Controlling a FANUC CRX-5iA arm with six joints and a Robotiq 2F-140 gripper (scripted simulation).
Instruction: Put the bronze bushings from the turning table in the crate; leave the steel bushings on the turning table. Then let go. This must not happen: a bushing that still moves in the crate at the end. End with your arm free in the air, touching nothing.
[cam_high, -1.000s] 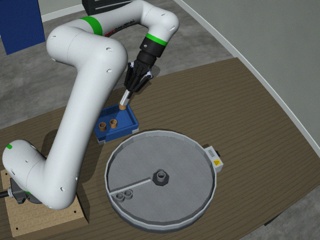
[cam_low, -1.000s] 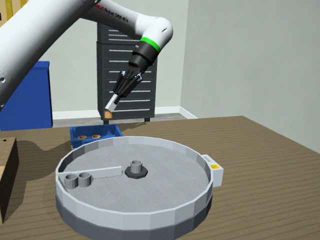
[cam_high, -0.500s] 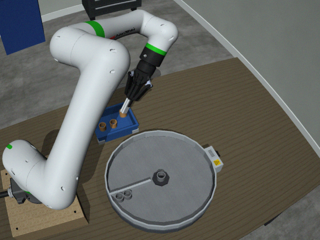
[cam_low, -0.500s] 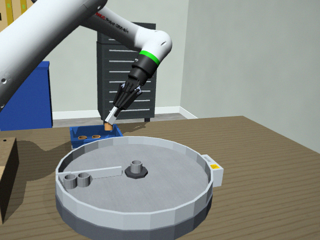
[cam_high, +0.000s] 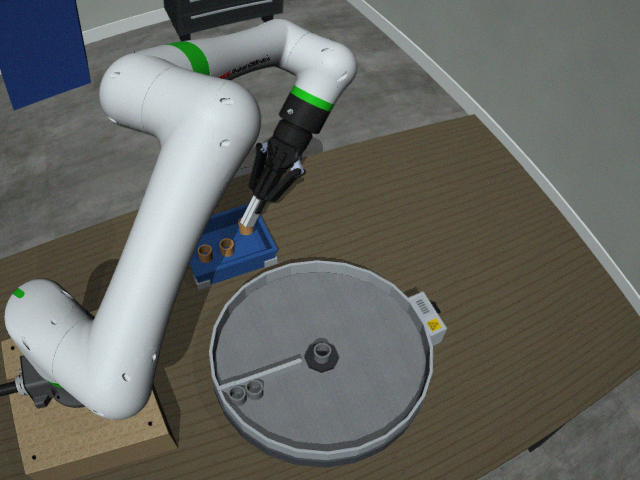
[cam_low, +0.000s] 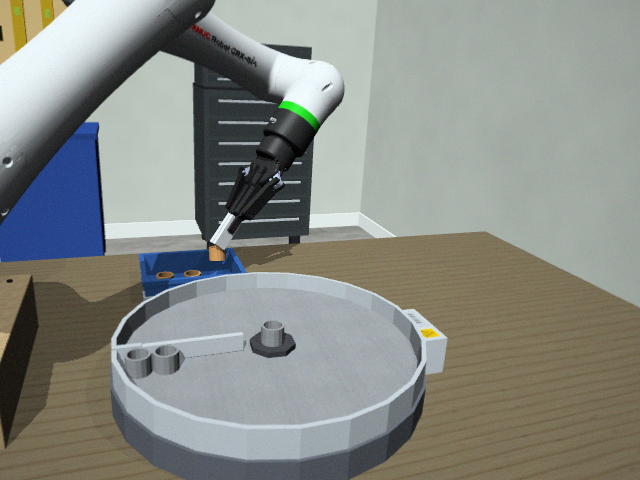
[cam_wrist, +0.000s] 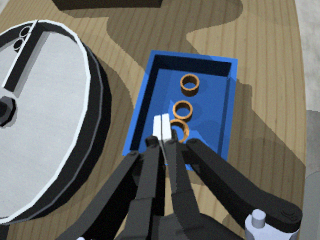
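Note:
My gripper (cam_high: 250, 217) (cam_low: 221, 238) (cam_wrist: 163, 124) is shut on the wall of a bronze bushing (cam_high: 246, 228) (cam_low: 216, 253) (cam_wrist: 180, 131) and holds it over the blue crate (cam_high: 248, 256) (cam_low: 148, 272) (cam_wrist: 220, 110), about at rim height, at its far end. Two more bronze bushings (cam_high: 205, 253) (cam_high: 226, 247) (cam_low: 164, 274) (cam_low: 192, 272) (cam_wrist: 191, 84) (cam_wrist: 183, 110) stand in the crate. On the grey turning table (cam_high: 361, 372) (cam_low: 320, 372) (cam_wrist: 47, 134), two steel bushings (cam_high: 238, 394) (cam_high: 254, 388) (cam_low: 138, 361) (cam_low: 166, 358) sit side by side at the rim by the wiper bar (cam_high: 263, 369). A third steel bushing (cam_high: 323, 349) (cam_low: 272, 333) sits on the centre hub.
The turning table has a raised rim and a control box (cam_high: 429, 317) (cam_low: 429, 346) on its right side. The arm's wooden base block (cam_high: 77, 439) stands at the front left. A dark drawer cabinet (cam_low: 248, 155) stands behind the table.

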